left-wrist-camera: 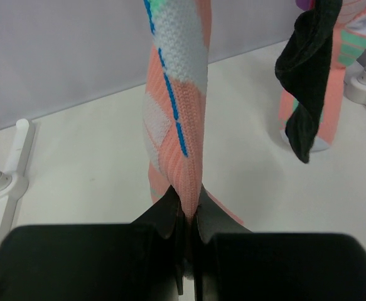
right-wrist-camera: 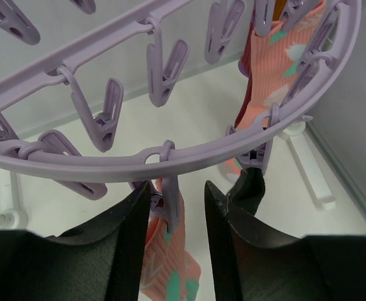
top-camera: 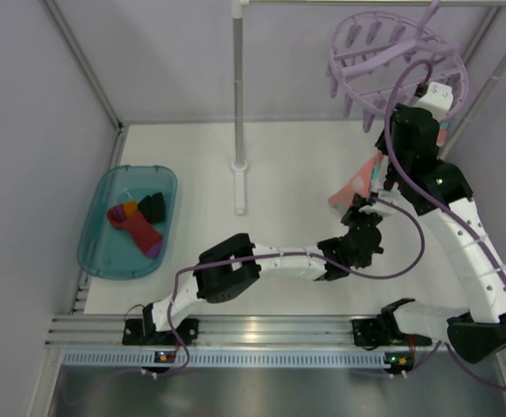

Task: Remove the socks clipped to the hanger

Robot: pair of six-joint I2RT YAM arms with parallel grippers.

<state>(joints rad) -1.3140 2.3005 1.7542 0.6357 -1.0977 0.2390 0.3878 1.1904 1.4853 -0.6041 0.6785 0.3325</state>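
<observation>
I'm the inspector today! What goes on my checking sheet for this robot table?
Surface: white table, no spills seen.
Job's things: lilac hanger carries a salmon sock; a black sock hangs nearby; loose socks lie in the teal tub.
Clutter: nothing seen.
Grippers: left gripper shut on the salmon sock's lower end; right gripper open around a peg clipping a salmon sock.
Cables: purple cables loop along both arms.
Surroundings: white pole, grey walls.
</observation>
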